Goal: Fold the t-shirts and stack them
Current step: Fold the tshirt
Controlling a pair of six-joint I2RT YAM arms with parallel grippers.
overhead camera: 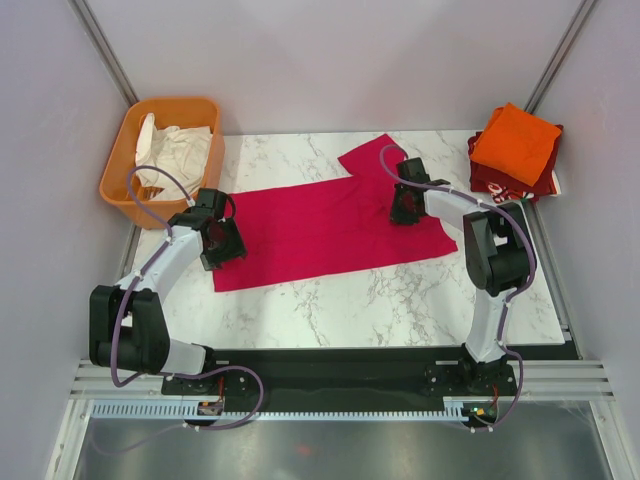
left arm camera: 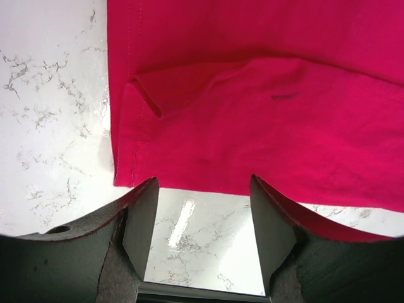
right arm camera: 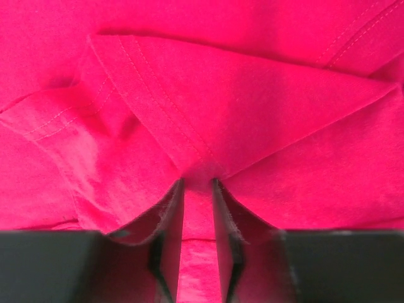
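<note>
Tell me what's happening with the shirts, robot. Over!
Left gripper open over pink t-shirt hem. Right gripper pinching a fold near its sleeve. Orange t-shirt stacked on dark red t-shirt. Nothing in the way.

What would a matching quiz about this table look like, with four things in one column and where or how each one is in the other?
1. pink t-shirt
2. orange t-shirt
3. basket
4. right hand

A. folded on the dark red t-shirt, far right corner
B. pinching pink fabric
C. far left corner, holding pale cloth
D. spread out across the middle of the table

Pairs: 1-D, 2-A, 3-C, 4-B
</note>
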